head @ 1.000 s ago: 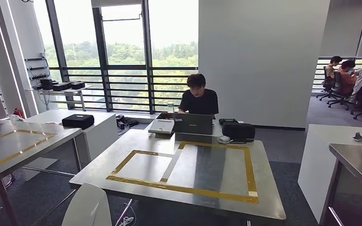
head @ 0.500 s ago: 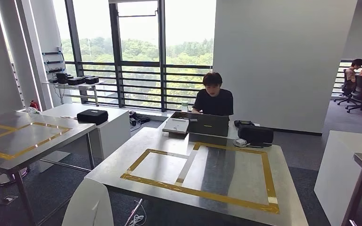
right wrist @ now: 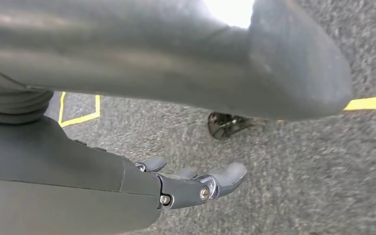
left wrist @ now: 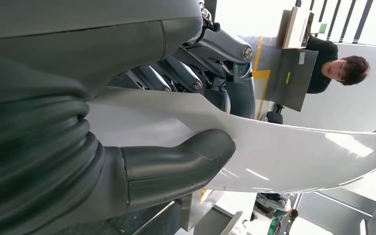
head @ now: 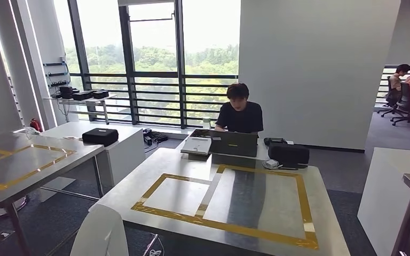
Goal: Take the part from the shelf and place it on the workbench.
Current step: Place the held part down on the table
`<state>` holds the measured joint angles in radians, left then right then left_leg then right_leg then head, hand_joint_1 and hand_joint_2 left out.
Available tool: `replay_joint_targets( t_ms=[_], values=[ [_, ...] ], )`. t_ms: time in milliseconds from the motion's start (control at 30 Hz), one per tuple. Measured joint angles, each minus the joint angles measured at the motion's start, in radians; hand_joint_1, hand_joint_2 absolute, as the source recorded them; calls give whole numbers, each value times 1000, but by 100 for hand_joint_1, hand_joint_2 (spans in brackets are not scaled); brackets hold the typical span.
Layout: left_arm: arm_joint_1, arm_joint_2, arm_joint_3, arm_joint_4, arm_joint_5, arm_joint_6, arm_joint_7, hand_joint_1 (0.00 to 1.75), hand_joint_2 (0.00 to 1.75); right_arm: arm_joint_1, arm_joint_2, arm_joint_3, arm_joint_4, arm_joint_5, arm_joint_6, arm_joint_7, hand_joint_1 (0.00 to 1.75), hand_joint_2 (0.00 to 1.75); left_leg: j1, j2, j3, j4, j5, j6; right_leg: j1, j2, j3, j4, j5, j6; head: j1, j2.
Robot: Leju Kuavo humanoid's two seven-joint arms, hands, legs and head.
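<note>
L hand (left wrist: 176, 122) grips white part (left wrist: 298, 156), thumb on one face, dark fingers on other; part's curved edge also at bottom of head view, nearest robot. R hand (right wrist: 196, 188) empty, fingers loosely apart, hanging over grey carpet. Step, I judge: carrying part to workbench (head: 331, 234). Next: close in, lower part flat inside yellow tape frame (head: 219, 225). Beyond: person (head: 239, 111) at laptop (head: 234, 143). Wrist view alone shows grip; head view shows bench layout.

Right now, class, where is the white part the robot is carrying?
The white part is held in the left robot hand, at the lower left of the head view, just short of the workbench marked with yellow tape.
</note>
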<state>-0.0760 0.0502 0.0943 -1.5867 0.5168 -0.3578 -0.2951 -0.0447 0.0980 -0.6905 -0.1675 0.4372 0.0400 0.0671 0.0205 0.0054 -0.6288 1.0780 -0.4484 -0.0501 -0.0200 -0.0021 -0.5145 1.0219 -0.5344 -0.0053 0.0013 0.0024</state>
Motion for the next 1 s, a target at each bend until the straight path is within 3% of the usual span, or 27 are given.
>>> replay_joint_targets(
  t_ms=[33,100,167,233,300,333,367,400,467,533,600,700,733,800,867,900,1000],
  values=[
    [0,0,0,1,0,0,0,175,175,0,0,0,0,0,0,0,0,0,-2,2,13,-27,-1,8,2,0,3,-2,-6,8,0,0],
    [0,0,0,1,0,0,0,175,175,-1,-1,-1,0,0,0,0,0,0,-3,-3,19,-31,-15,31,4,-1,11,-2,-9,20,3,0],
    [1,0,0,0,1,-1,0,175,175,-1,-1,-1,0,0,1,0,0,0,-2,-7,29,-35,-23,47,1,-2,11,20,-16,28,6,0],
    [0,0,0,-2,2,-2,0,175,175,-3,-1,-2,0,0,3,-1,0,0,-3,-9,45,-37,-34,59,2,-1,-42,111,-49,33,9,0],
    [0,1,0,-2,2,-3,0,175,175,-3,-1,-2,0,1,4,0,0,0,-8,-11,56,-37,-46,66,5,-1,-136,250,-96,33,10,0],
    [1,1,0,-2,2,-4,0,175,175,-2,-1,-2,0,1,4,0,0,0,-11,-12,63,-37,-53,68,7,0,-175,293,-104,31,11,0],
    [2,1,0,-2,2,-4,0,175,175,0,-1,-2,0,1,4,0,0,0,-14,-15,73,-37,-61,69,9,0,-198,303,-92,26,11,0],
    [2,1,0,-2,2,-4,0,175,175,2,-1,-2,0,2,4,0,0,0,-18,-17,85,-37,-69,70,13,1,-201,274,-58,18,12,0],
    [2,0,0,-2,2,-5,0,175,175,4,-1,-2,0,3,4,0,0,0,-23,-19,110,-38,-89,70,24,2,-169,141,42,-3,12,0],
    [2,1,0,0,3,-6,0,175,175,5,-2,-2,0,4,5,0,0,0,-25,-22,122,-42,-106,63,35,4,-139,43,84,-18,11,-1],
    [3,1,0,1,4,-6,0,175,175,5,-2,-2,0,5,5,1,0,0,-25,-24,135,-44,-110,51,38,5,-127,18,77,-24,10,-1],
    [4,2,0,-1,5,-7,0,175,175,5,0,-3,0,6,5,1,0,0,-26,-20,139,-7,-120,37,29,4,-84,0,75,-35,10,0],
    [3,3,-1,-2,5,-7,0,175,175,4,0,-3,0,6,5,0,0,0,-25,-19,116,37,-132,34,25,5,-69,-3,70,-38,10,0],
    [3,3,-2,-1,5,-7,0,175,175,3,0,-3,0,6,5,0,0,0,-20,-17,39,154,-175,25,23,5,-50,-4,53,-40,7,-1],
    [6,2,-2,1,5,-8,0,175,175,5,1,-4,0,6,5,0,0,0,-16,-15,-28,213,-199,16,20,5,-29,-4,33,-38,5,0],
    [6,2,-2,2,5,-8,0,175,175,6,1,-4,0,6,5,0,0,0,-14,-13,-39,195,-183,14,19,5,-15,-4,22,-36,5,0],
    [6,3,-3,3,5,-8,0,175,175,7,3,-4,0,6,4,0,0,0,-13,-7,-12,26,-43,15,14,6,28,-3,-14,-22,5,-1]
  ],
)
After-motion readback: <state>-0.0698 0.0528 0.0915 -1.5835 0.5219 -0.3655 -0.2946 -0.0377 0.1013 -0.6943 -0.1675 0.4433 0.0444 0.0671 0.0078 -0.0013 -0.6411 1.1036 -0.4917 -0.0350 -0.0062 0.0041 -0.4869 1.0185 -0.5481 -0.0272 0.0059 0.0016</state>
